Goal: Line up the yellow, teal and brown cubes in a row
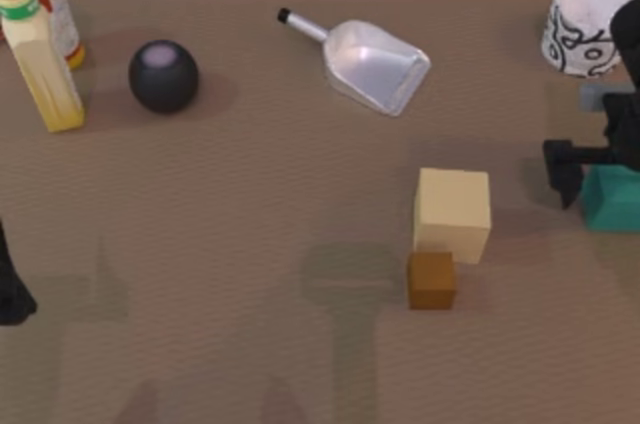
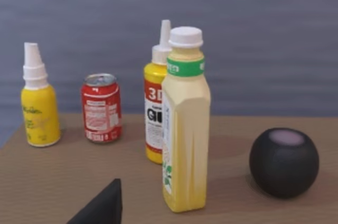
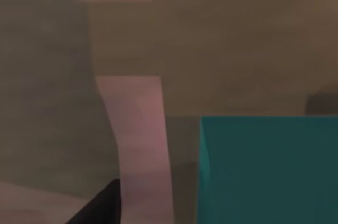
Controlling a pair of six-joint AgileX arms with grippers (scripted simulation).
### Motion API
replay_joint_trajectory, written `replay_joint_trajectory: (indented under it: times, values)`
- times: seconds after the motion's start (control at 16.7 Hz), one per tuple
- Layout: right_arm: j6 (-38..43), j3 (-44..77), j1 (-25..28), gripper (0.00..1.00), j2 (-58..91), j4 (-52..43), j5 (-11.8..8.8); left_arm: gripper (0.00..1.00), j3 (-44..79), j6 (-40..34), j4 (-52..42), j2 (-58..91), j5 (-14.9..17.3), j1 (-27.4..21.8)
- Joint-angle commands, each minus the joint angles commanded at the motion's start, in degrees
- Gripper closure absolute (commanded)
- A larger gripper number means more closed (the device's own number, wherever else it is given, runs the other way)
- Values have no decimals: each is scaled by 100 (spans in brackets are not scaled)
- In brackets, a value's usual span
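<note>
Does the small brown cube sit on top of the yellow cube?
No. In the top view the brown cube rests on the table, right beside the near edge of the yellow cube.

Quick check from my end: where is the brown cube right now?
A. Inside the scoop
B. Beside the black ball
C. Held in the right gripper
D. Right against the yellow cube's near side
D: in the top view the brown cube sits on the table tight against the yellow cube, while the right gripper is over by the teal cube.
</note>
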Motion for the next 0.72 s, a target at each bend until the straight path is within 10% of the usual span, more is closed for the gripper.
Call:
replay_joint_trajectory:
  times: [0.12,0.72]
  values:
    - [0,0,0,0,0,0,0,0,0,0,0,0,0,0]
    - [0,0,0,75,0,0,0,0,0,0,0,0,0,0]
